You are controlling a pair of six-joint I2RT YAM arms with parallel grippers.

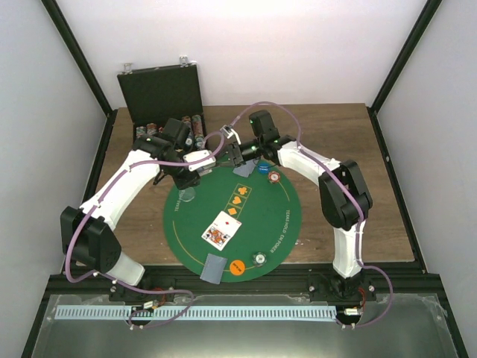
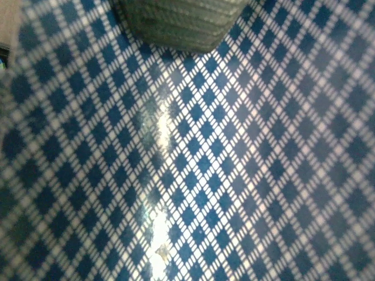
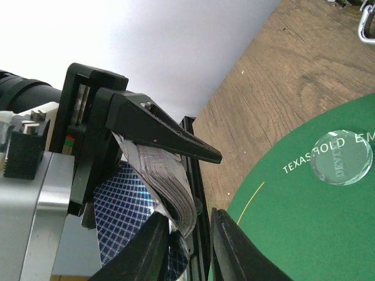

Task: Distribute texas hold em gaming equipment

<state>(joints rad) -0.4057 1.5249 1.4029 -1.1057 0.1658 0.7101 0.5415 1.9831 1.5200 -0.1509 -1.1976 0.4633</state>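
I'm in the middle of a deal, at the step of taking a card off the pack. The left jaws are clenched on the deck, holding it up over the far left part of the green mat. The left wrist view shows little but a blue-checked card back right against the lens. The right jaws sit at the deck's lower edge. Their fingers stand a little apart with that edge dipping between them, and I cannot tell whether they pinch a card or only bracket it.

On the mat lie a far card face down at the far edge, a near card face down at the near edge, and face-up cards in the middle. An orange disc lies just beside the near card, a red-and-white disc is near the far one, and a clear disc rests at the mat's left rim. The black case stands open on the surface beyond the mat.

As I judge it, the next move calls for the right jaws to clamp on one card only and slide it free while the left grip holds firm. The deck is bowed, so two cards could come away together. The freed card then goes face down at a player's spot.
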